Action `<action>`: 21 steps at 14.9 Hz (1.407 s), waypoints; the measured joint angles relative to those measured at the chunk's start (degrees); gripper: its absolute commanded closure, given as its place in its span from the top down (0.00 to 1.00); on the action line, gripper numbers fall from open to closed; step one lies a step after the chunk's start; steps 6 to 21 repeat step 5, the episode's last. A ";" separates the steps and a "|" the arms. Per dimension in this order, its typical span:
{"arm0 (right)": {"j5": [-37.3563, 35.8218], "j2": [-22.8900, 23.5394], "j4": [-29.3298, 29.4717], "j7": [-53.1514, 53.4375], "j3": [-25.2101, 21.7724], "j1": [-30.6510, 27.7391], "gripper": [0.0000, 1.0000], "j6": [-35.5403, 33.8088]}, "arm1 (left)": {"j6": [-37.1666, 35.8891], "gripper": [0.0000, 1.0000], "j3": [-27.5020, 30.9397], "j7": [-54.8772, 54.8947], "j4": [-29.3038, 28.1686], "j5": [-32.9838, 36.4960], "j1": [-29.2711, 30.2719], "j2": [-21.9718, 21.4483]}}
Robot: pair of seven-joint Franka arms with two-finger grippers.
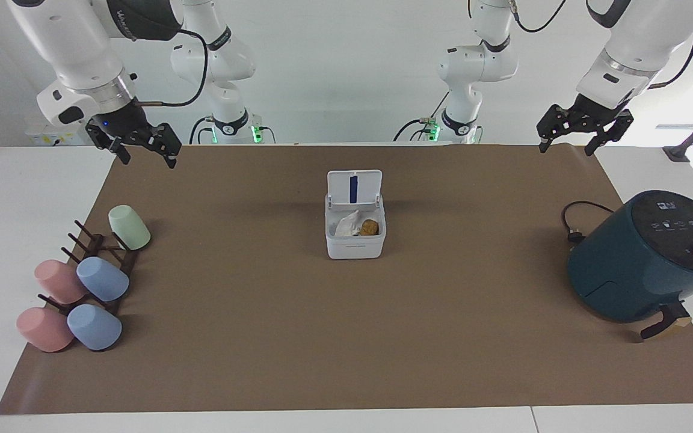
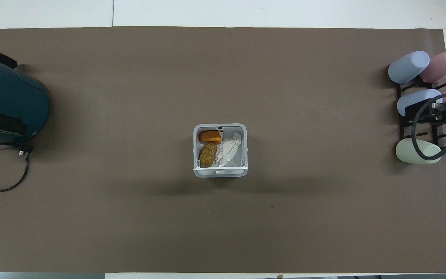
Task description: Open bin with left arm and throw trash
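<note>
bin [image 1: 355, 240] mid-worktop, lid up — tissue [image 2: 229, 149], orange lump [image 2: 210, 136], brown lump [image 2: 208, 154] inside | left end effector [image 1: 582, 135] raised, fingers spread, empty | right end effector [image 1: 140, 147] raised — likewise

Air fryer [image 2: 6, 104] cut by overhead view's edge; orange lump [image 2: 210, 136] unseen in facing view

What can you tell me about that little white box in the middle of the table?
The bin is a small square box of white plastic with rounded corners, standing upright on the brown mat mid-table. Its hinged lid stands open on the side nearer the robots, a blue stripe showing on its inner face. Inside lie a crumpled white tissue, an orange lump and a yellow-brown crusty lump. No gripper touches it.
</note>
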 measured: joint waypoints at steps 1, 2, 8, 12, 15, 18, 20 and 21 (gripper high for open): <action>0.00 0.01 0.16 -0.25 -0.27 -0.15 1.00 0.00 | 0.00 1.00 0.00 0.00 -0.02 0.00 0.00 0.00; 0.00 0.04 0.20 -0.37 -0.39 -0.32 1.00 -0.02 | 0.00 1.00 0.00 0.00 -0.03 0.00 0.00 -0.01; 0.01 0.24 0.23 -0.39 -0.93 -0.51 1.00 -0.38 | 0.00 1.00 0.01 0.00 -0.04 0.00 0.01 -0.06; 0.01 0.24 0.23 -0.39 -0.93 -0.51 1.00 -0.38 | 0.00 1.00 0.01 0.00 -0.04 0.00 0.01 -0.06; 0.01 0.24 0.23 -0.39 -0.93 -0.51 1.00 -0.38 | 0.00 1.00 0.01 0.00 -0.04 0.00 0.01 -0.06; 0.01 0.24 0.23 -0.39 -0.93 -0.51 1.00 -0.38 | 0.00 1.00 0.01 0.00 -0.04 0.00 0.01 -0.06; 0.01 0.24 0.23 -0.39 -0.93 -0.51 1.00 -0.38 | 0.00 1.00 0.01 0.00 -0.04 0.00 0.01 -0.06; 0.01 0.24 0.23 -0.39 -0.93 -0.51 1.00 -0.38 | 0.00 1.00 0.01 0.00 -0.04 0.00 0.01 -0.06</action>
